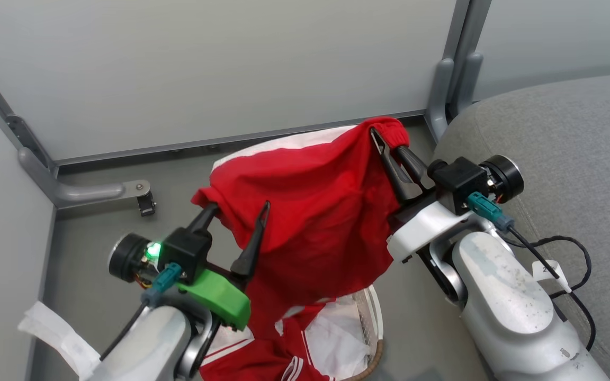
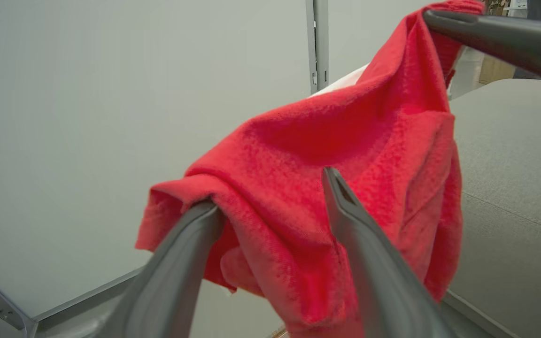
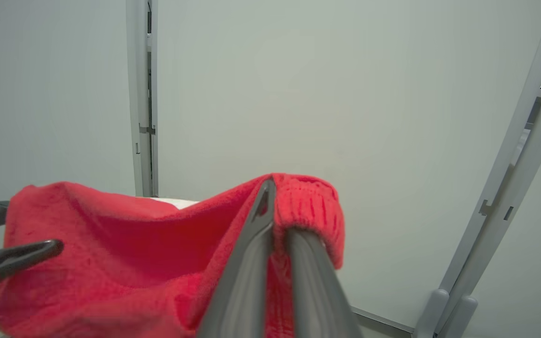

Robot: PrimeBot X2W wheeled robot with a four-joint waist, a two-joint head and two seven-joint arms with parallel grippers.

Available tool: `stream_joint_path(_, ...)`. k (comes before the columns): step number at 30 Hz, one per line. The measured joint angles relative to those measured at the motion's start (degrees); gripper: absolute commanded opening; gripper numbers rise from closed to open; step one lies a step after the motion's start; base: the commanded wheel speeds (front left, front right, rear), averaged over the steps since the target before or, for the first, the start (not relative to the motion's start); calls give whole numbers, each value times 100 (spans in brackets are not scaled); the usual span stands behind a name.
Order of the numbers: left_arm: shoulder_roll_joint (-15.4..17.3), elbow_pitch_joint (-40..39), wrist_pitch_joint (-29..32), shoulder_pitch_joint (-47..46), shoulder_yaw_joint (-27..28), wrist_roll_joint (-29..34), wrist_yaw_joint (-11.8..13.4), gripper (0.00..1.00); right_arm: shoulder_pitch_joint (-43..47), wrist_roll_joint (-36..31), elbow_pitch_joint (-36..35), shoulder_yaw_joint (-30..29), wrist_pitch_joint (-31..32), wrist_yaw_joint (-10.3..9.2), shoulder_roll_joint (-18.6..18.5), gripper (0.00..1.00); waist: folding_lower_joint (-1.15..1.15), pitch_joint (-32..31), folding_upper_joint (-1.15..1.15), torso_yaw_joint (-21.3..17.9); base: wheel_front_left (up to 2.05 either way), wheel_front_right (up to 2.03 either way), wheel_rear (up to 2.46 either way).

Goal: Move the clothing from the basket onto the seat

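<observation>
- Currently the right gripper (image 1: 387,143) is raised beside the seat (image 1: 575,148). Its fingers point up and away and are pressed together on a ribbed red edge of the clothing (image 1: 310,211).
- The left gripper (image 1: 240,209) sits lower and nearer the robot, with its jaws wide apart. The cloth drapes over one finger (image 2: 190,244) and hangs behind the other, so nothing is pinched.
- The basket (image 1: 371,317) is mostly covered by the hanging garment and the left forearm. A stretch of perforated wall, the brown rim and the white liner (image 1: 331,328) show near the bottom edge.
- A second red piece (image 1: 262,365) with thin white stripes lies in the basket, cut off by the frame.
- The held clothing is bright red and fuzzy, with a white panel along its far edge. It is slung between both grippers above the basket, clear of the grey seat.
</observation>
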Motion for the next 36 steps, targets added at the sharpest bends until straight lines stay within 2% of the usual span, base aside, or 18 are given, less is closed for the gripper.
stream_joint_path(11, -212, 177, -69, 634, 97, -135, 43, 100, 193, -254, -152, -587, 0, 0, -199, 0, 0, 84, 0, -86, 0, 0, 0)
stream_joint_path(20, -334, 121, -90, 720, 241, 99, -34, 100, 493, -417, -243, -992, 1, 0, -459, 0, 0, 165, 0, -245, 0, 0, 0)
stream_joint_path(26, -390, 66, -91, 825, 332, 300, -88, 100, 600, -471, -400, -1215, 0, 0, -537, 0, 0, 245, 0, -557, 0, 0, 0)
stream_joint_path(36, -492, 8, -100, 796, 402, 576, -189, 100, 567, -512, -684, -1311, 0, 1, -522, 0, 0, 544, 0, -1402, 0, 0, 0)
